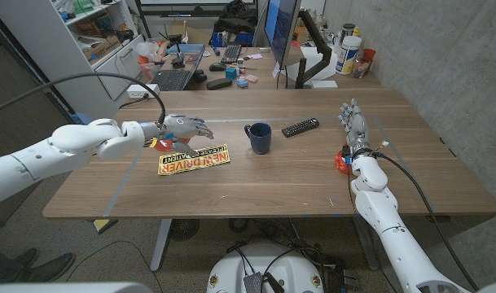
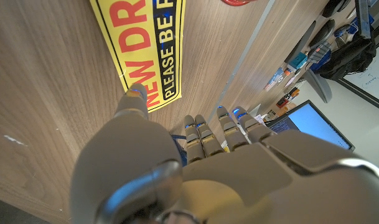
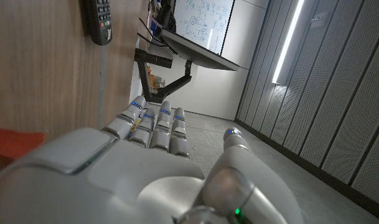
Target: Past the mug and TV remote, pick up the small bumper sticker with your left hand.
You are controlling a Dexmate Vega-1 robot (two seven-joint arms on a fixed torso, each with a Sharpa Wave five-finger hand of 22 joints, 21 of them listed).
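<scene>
A dark blue mug (image 1: 259, 137) stands mid-table, with a black TV remote (image 1: 300, 127) just beyond it to the right. A large yellow "NEW DRIVER" sticker (image 1: 195, 160) (image 2: 145, 50) lies left of the mug. Behind its left end lies a smaller red-and-yellow sticker (image 1: 167, 144), partly hidden by my left hand. My left hand (image 1: 184, 127) (image 2: 195, 168) hovers over that spot, fingers stretched out and apart, holding nothing. My right hand (image 1: 355, 126) (image 3: 158, 168) stands at the right of the table with straight fingers, empty, and the remote (image 3: 99, 22) lies to its left.
A small red object (image 1: 343, 159) (image 3: 12, 143) lies by my right wrist. Behind the table's far edge are a keyboard (image 1: 173, 79), a monitor (image 1: 282, 28) and desk clutter. Bare wood stretches along the near edge (image 1: 256, 191).
</scene>
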